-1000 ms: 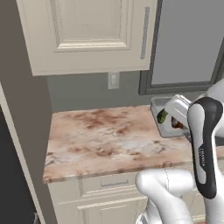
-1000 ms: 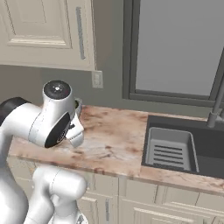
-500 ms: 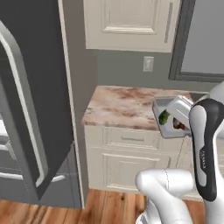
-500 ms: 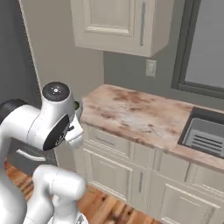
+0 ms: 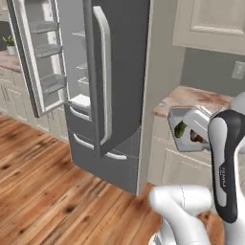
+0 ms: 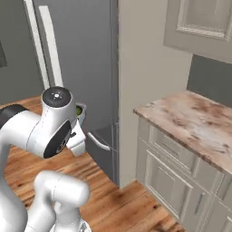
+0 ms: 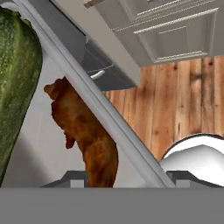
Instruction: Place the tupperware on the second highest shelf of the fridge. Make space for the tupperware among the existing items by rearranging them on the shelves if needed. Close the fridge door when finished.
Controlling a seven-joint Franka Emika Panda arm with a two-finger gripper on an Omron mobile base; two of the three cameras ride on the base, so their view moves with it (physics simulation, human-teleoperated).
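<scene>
In the left base view the gripper [image 5: 191, 125] carries the tupperware [image 5: 181, 130] at four o'clock from the fridge [image 5: 115, 86], whose left door stands open. The right base view shows the fridge's open right door at eleven o'clock and the counter [image 6: 195, 122] at three o'clock. The hand view shows the box's rim clamped, with green and brown food inside.

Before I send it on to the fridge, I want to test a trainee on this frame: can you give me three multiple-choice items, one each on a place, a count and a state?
1. Where is the tupperware?
A. On the counter
B. In the gripper, off the counter
C. On a fridge shelf

2. How many food pieces show in it?
A. One
B. Two
C. Four

3. How do the fridge's upper doors stand?
A. Both shut
B. One open
C. Both open

Key:
1 B: the tupperware hangs at the gripper, in front of the counter.
2 B: a green piece and a brown piece.
3 C: the fridge has both upper doors open, the left one showing bins.
</scene>
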